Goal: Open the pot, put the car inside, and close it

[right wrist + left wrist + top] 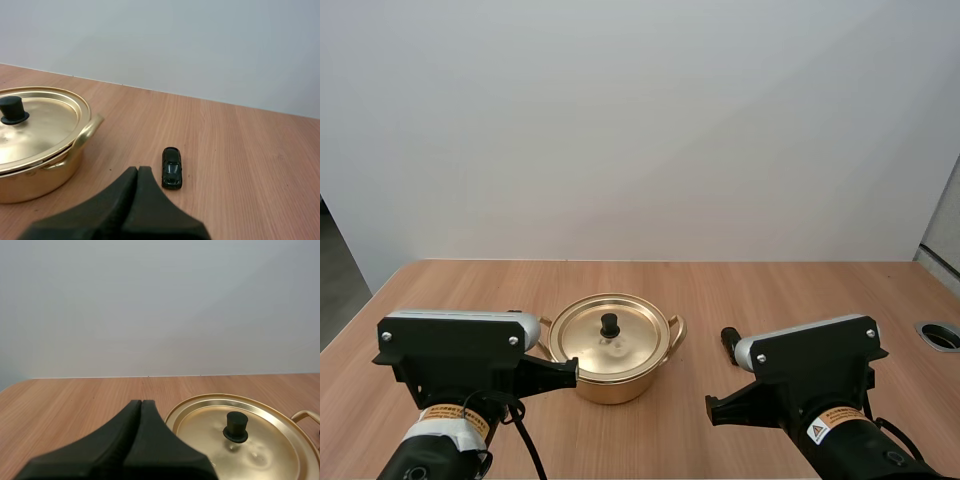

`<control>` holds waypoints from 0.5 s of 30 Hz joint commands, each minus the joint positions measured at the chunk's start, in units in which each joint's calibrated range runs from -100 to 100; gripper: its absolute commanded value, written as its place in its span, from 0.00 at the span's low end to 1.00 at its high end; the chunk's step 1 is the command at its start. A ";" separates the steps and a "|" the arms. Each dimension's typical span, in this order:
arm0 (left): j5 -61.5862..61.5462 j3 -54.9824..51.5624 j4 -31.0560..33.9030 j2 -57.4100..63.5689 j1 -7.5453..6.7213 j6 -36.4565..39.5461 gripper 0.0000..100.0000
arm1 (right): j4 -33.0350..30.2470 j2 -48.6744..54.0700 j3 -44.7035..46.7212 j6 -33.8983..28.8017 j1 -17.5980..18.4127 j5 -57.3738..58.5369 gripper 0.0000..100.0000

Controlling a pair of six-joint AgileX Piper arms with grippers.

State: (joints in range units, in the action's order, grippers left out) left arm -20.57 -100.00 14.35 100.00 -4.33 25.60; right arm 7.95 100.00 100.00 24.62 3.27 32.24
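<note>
The lidded gold pot (610,386) gleams beside a small glossy black car (172,168).

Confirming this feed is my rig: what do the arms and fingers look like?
Left arm and right arm: black angular brackets, silver screws, grey rounded housings. Left has an orange-printed label, right a warning-triangle sticker. Fingers matte black, tapered.

High view: set high at the rear, well back, facing forward and down over the light brown wooden table (770,290). Wrist views: low and close, looking forward past the left black claw (141,404) and the right black claw (138,169). All three share the shiny golden lidded metal pot (610,388).
</note>
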 commanded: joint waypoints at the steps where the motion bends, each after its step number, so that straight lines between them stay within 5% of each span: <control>1: -0.12 0.00 0.06 0.00 0.04 0.00 0.00 | -0.04 0.00 0.00 0.01 0.01 -0.15 0.00; 9: 0.08 0.00 -0.97 0.00 0.04 0.09 0.00 | 4.32 0.00 0.00 0.01 0.01 -0.15 0.00; 15: -0.36 0.00 0.94 0.00 0.04 -8.32 0.00 | -3.15 0.00 0.00 0.34 0.01 -12.84 0.00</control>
State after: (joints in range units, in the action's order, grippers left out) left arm -19.76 -100.00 15.12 100.00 -4.33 21.88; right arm 10.21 100.00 100.00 24.85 3.27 28.12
